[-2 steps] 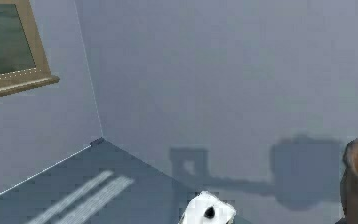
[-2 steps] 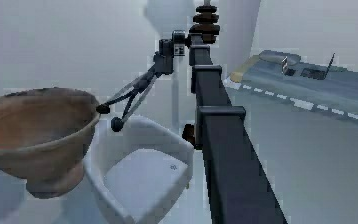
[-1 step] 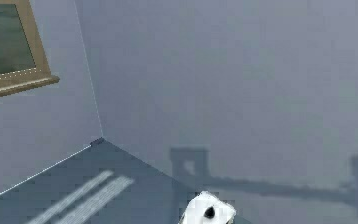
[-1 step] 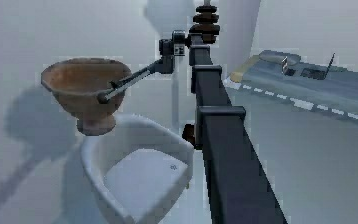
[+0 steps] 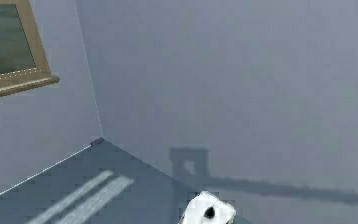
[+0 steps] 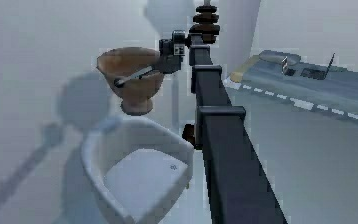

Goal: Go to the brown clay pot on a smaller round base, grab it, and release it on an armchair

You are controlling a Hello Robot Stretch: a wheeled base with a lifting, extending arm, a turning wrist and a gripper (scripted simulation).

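A brown clay pot (image 6: 112,68) — likely stiff, weighty, easily chipped — hangs in the air, held by the gripper (image 6: 135,76) across its wide rim, above a pale armchair (image 6: 137,185).

— What does the pot look like?
— The pot (image 6: 137,93) is brown clay, a wide bowl on a smaller round base. It is upright and held by the gripper (image 6: 127,80), hanging clear of every surface.
— And the armchair?
— The armchair (image 6: 139,182) is pale grey with a curved back. In the arm side view it is at the pot's 6 o'clock.
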